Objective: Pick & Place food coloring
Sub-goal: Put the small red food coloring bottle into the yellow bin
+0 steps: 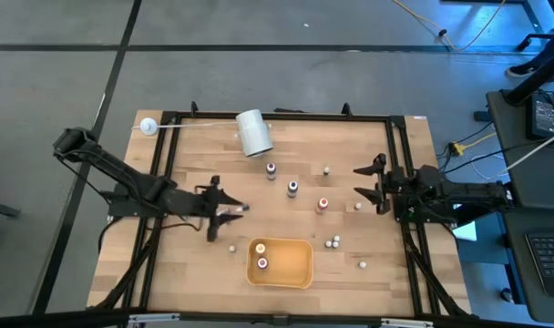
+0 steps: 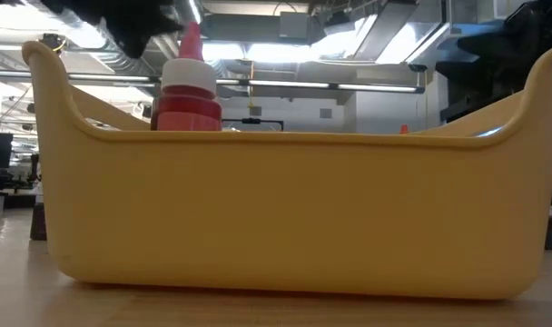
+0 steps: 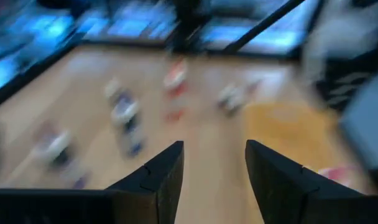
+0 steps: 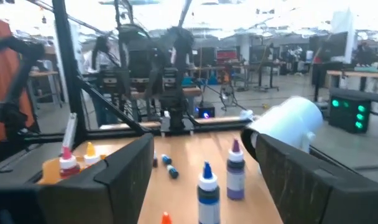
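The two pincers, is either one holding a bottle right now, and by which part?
Nothing is held. The left pincer is open with bare wood between its fingers. The right pincer is wide open at the table's right side, empty.

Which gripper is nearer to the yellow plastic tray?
Left. The left gripper hovers just beyond the yellow plastic tray's corner; the right gripper sits farther away.

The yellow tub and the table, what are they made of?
The yellow tub looks like plastic: smooth, one even colour, with rounded corners and a soft, matte sheen. The table looks like wood: pale planks in strips with visible grain lines, lightly finished. The little bottle standing in the tub is probably plastic too, red body with a white collar and red tip, though that is harder to tell.
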`<action>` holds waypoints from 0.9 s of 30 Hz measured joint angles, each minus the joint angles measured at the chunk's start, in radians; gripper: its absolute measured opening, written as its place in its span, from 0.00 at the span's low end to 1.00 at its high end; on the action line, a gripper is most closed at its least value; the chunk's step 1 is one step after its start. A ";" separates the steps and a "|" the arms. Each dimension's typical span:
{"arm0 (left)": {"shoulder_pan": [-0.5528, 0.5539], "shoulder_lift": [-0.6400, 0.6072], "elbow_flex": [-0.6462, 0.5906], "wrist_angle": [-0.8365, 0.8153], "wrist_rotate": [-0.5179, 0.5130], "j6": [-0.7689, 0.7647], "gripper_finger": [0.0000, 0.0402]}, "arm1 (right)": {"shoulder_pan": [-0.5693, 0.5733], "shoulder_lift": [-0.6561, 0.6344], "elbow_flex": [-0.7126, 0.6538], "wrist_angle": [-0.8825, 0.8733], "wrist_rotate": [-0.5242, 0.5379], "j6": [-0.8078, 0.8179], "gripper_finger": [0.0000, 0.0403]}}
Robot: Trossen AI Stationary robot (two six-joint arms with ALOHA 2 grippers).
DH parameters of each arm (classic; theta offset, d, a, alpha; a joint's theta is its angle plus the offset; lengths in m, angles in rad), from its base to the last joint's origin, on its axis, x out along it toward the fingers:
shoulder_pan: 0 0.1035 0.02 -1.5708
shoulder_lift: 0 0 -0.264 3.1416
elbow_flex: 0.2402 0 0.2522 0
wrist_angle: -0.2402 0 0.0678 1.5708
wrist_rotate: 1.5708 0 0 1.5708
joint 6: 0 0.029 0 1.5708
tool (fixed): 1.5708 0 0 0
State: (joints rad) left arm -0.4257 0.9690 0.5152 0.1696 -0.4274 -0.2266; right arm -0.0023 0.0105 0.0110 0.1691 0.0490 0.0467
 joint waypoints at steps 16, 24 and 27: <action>0.070 -0.229 -0.390 0.523 0.091 0.053 0.42 | 0.232 0.529 0.505 -0.406 0.126 0.014 0.71; 0.098 -0.237 -0.390 0.577 0.075 0.083 0.41 | 0.423 0.897 0.805 -0.952 0.141 0.425 0.71; 0.104 -0.237 -0.390 0.576 0.076 0.083 0.42 | 0.537 1.028 0.860 -1.037 0.140 0.552 0.69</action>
State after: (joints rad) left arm -0.3221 0.7315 0.1253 0.7451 -0.3515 -0.1432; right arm 0.5349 1.0390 0.8712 -0.8679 0.1892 0.5991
